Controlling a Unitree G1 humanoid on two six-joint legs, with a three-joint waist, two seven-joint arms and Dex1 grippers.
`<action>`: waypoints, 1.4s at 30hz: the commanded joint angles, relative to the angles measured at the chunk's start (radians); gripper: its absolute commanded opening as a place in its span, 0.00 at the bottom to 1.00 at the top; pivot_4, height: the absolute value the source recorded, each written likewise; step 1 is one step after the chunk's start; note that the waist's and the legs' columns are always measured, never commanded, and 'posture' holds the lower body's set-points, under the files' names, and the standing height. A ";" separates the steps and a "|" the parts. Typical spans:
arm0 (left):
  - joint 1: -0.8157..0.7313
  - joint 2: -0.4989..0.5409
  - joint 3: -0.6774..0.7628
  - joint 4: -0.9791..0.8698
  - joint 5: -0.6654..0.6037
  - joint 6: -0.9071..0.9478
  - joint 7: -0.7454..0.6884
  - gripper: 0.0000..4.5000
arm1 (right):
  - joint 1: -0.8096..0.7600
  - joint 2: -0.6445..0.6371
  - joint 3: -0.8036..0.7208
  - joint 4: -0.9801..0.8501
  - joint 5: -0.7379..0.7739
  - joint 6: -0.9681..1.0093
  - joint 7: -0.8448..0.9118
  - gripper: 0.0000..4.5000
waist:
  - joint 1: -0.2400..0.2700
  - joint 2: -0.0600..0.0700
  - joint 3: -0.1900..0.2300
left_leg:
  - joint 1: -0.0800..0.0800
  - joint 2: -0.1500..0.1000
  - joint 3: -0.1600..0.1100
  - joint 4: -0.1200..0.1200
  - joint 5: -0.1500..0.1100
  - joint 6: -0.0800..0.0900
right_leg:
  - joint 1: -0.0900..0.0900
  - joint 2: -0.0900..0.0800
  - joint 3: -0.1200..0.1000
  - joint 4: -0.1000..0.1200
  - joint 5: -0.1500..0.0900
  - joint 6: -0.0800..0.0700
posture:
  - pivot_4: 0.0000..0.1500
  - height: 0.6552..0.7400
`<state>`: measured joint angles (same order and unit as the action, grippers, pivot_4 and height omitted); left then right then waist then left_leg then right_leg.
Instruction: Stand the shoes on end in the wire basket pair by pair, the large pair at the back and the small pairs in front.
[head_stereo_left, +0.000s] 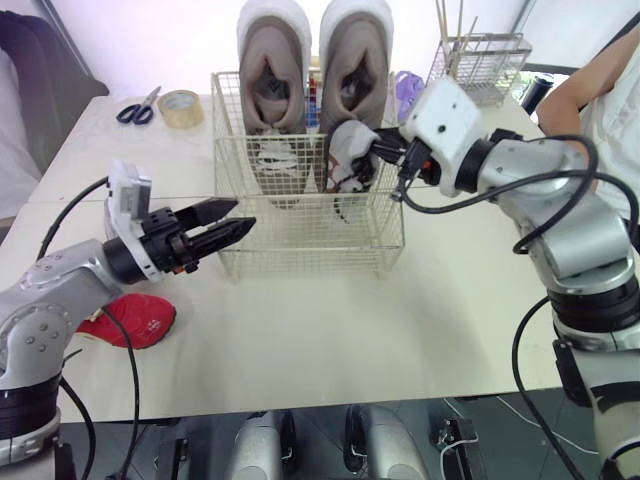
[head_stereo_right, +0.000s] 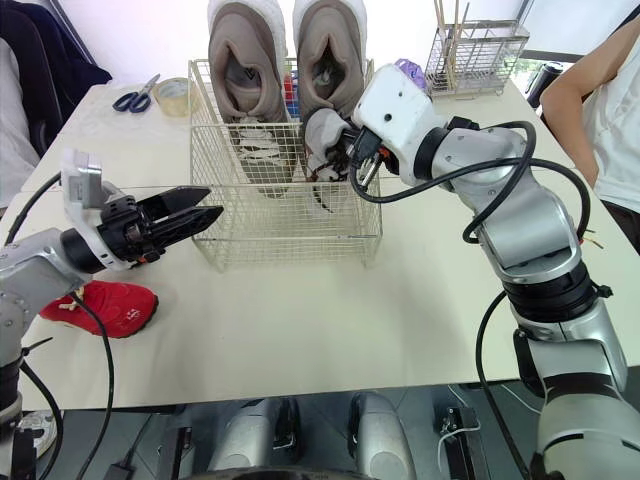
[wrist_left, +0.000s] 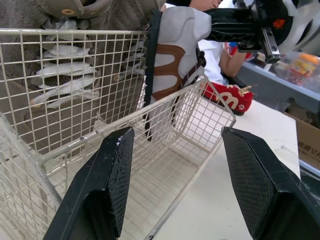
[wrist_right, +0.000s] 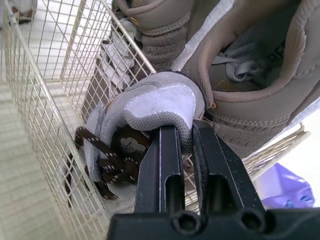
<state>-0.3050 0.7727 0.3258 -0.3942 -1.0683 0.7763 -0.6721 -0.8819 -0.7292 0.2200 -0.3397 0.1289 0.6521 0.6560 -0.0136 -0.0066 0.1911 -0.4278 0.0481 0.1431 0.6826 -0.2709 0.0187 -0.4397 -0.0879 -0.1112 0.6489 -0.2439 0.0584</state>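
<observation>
Cream wire basket (head_stereo_left: 310, 245) mid-table, large taupe suede pair (head_stereo_left: 275, 70) upright at its back. Small grey shoe with brown laces (head_stereo_left: 348, 150) hangs toe-down in front of the right large shoe, right gripper (wrist_right: 182, 137) clamped on its heel collar. Suggest lowering straight and hugging the side wall, which leaves room for its mate. Small red shoe (head_stereo_left: 128, 320) lies on the table by the left arm. Left gripper (head_stereo_left: 232, 222): fingers apart, empty.
</observation>
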 joint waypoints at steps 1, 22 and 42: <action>-0.017 -0.002 0.003 -0.018 0.002 -0.006 0.002 0.64 | -0.004 0.006 -0.019 -0.044 -0.018 -0.026 0.007 0.05 | 0.000 0.000 0.000 | 0.000 0.000 0.000 0.000 0.000 0.000 | 0.000 0.000 0.000 0.000 0.000 0.000 | 1.00 1.00; -0.036 0.021 0.015 0.010 0.025 0.019 -0.007 0.64 | 0.017 -0.070 -0.279 -0.071 0.253 0.240 0.165 0.79 | 0.001 -0.001 0.000 | 0.001 0.000 0.000 0.001 0.000 0.000 | 0.001 0.000 0.000 0.000 0.000 0.000 | 1.00 1.00; 0.035 0.496 0.269 0.924 0.314 0.088 -0.154 0.99 | -0.021 -0.094 -0.241 -0.056 0.829 0.380 0.617 1.00 | 0.000 -0.001 -0.001 | 0.001 0.001 0.005 -0.002 -0.002 0.003 | -0.002 -0.002 0.000 0.000 0.000 0.000 | 1.00 1.00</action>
<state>-0.2672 1.2472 0.6001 0.4861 -0.7744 0.8935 -0.7372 -0.8907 -0.8049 -0.0438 -0.3590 0.9926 1.0946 1.2328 -0.0132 -0.0076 0.1904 -0.4271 0.0487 0.1488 0.6815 -0.2730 0.0217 -0.4423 -0.0905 -0.1110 0.6490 -0.2438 0.0585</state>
